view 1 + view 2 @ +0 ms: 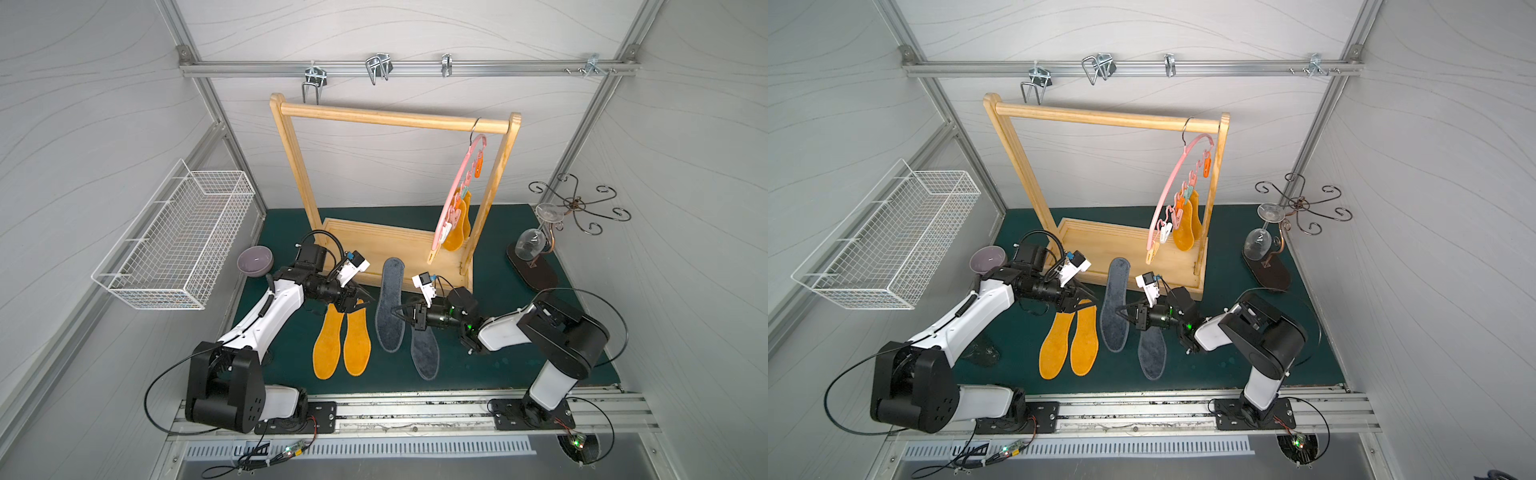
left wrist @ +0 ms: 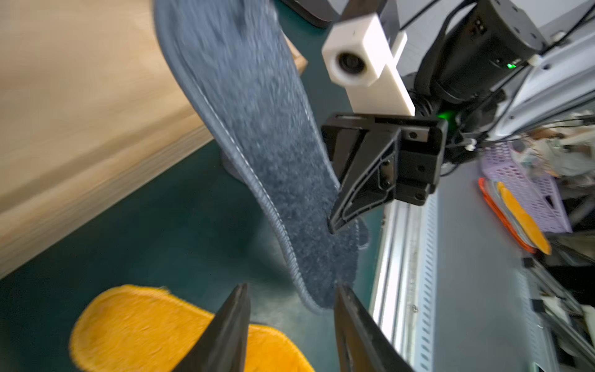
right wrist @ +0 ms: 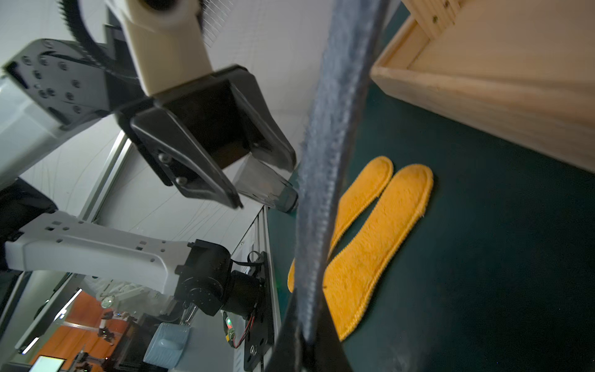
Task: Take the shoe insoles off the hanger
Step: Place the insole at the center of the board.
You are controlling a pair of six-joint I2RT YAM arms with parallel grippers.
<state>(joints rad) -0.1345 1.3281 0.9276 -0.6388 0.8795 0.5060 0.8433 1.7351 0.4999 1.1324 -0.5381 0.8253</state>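
Wooden rack carries the pink hanger, 2 clipped orange insoles on it; 2 loose orange insoles lie on the mat. The right wrist view shows, edge-on, the right gripper clamping the grey insole. Left gripper: raised, jaws apart, empty.

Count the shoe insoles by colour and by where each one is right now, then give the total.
Orange insoles flat on the mat: 2
Orange insoles on the hanger: 2
Grey insole on the mat: 1
Grey insole in the right gripper: 1
Total: 6
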